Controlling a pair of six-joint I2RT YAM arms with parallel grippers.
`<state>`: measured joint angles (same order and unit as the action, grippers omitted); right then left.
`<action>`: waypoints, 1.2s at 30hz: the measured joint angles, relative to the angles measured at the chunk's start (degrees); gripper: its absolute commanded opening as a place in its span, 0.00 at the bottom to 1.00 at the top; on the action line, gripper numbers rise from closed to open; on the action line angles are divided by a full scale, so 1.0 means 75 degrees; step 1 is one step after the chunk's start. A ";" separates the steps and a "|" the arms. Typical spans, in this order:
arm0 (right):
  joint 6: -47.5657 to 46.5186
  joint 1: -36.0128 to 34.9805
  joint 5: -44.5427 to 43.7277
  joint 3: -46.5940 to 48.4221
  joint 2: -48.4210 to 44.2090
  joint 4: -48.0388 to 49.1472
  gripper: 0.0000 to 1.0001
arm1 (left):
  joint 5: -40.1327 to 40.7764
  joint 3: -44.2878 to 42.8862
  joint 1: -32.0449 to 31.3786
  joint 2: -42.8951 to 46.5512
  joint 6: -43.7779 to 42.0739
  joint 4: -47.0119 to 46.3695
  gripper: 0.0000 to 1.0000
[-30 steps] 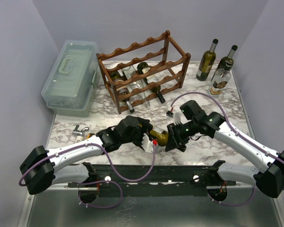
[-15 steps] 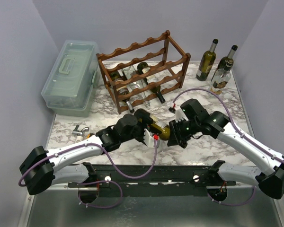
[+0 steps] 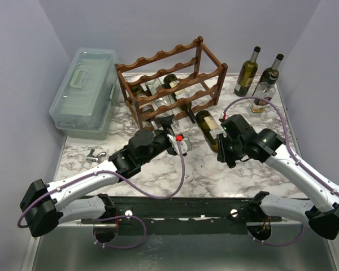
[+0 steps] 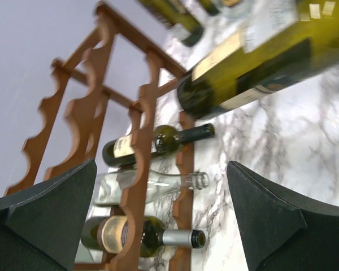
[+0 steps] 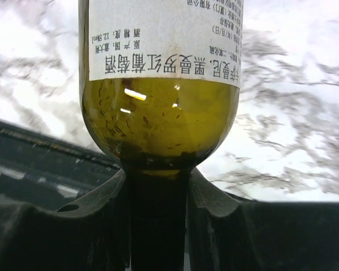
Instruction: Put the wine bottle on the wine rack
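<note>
Marbled bench point(image 3: 152, 169) underneath, the bottle point(image 3: 208, 127) is held at a slant. Its base points toward the rack point(image 3: 169, 79), just near-right of it and on no rail. The right pincer point(image 3: 222, 148) is clamped on its neck. The left pincer point(image 3: 175, 134) gapes wide and holds nothing, just left of the bottle. Three upright bottles point(image 3: 247, 72) stand far right — a green box point(image 3: 85, 90) sits far left.

Right of centre, the right end effector point(image 3: 222, 148) holds the neck end of an olive-green glass wine bottle point(image 3: 208, 127), its base pointing toward the dark reddish-brown wooden rack point(image 3: 158, 76) at upper centre.
</note>
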<state>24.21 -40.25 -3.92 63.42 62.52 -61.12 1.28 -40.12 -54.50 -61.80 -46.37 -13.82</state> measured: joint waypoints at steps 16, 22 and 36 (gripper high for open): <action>0.0070 -0.0003 -0.2774 0.0513 0.1125 0.0020 0.01 | 0.4249 -0.1070 0.2215 0.0440 0.4357 -0.0673 0.99; -0.0125 0.0041 -0.2903 0.0857 0.1988 0.0332 0.01 | 0.3928 -0.1976 0.3042 -0.0192 0.5846 0.0414 0.98; -0.0495 0.1279 -0.2326 0.0857 0.2279 0.1341 0.01 | 0.3273 -0.2410 0.3867 -0.0976 0.6977 0.1661 0.60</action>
<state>20.49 -30.65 -21.37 69.84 79.61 -51.07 25.82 -58.19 -25.50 -69.12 5.96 -1.37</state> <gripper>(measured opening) 0.361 0.711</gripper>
